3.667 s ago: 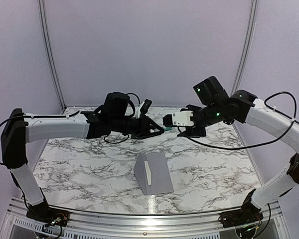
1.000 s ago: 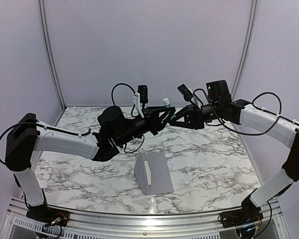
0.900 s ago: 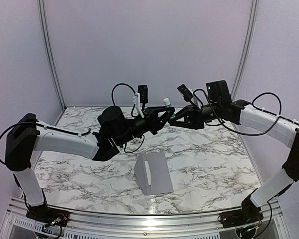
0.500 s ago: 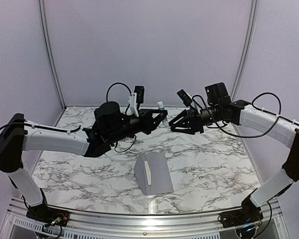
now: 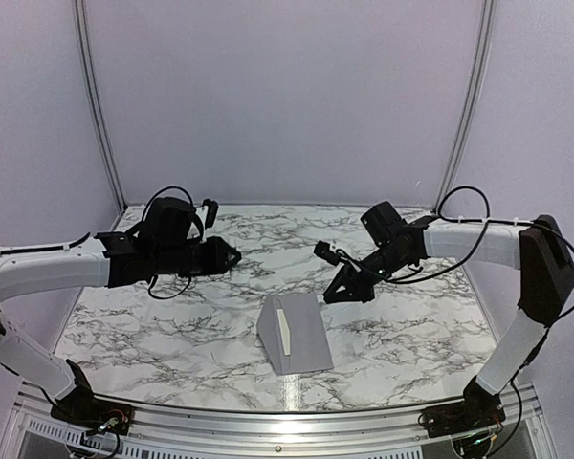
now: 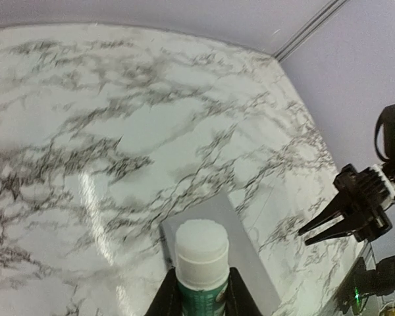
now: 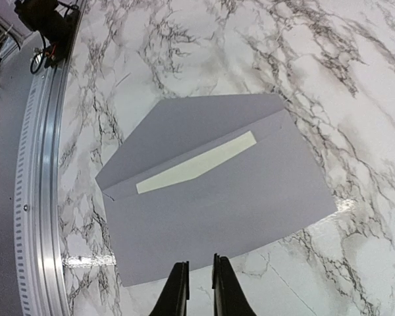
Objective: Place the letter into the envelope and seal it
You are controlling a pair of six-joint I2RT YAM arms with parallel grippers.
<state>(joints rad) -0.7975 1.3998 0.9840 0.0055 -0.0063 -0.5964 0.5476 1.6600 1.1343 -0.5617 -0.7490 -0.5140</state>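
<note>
You had two arms over the marble worktop [image 5: 172, 325], and each one carried one end effector.

The left end effector [image 6: 202, 299] was closed on one small tube [image 6: 202, 253]. The tube had a white cap and a green-and-white body, and it stood upright between the two fingers. This arm was on the left side of the worktop, well apart from the envelope.

The right end effector [image 7: 199, 289] had its two fingers almost together, with only a thin gap and nothing between them. In the top view it hung just beside the far right corner of the envelope. I could not tell if it touched the paper.

There was one grey envelope [image 7: 237, 204]. It lay flat on the worktop near the front edge, between the two arms. Its one flap [image 7: 184, 125] was open and lay flat on the marble.

There was one letter [image 7: 197, 163]. You could see only a narrow off-white strip of it at the mouth of the envelope; the rest was hidden under the grey paper.
</note>
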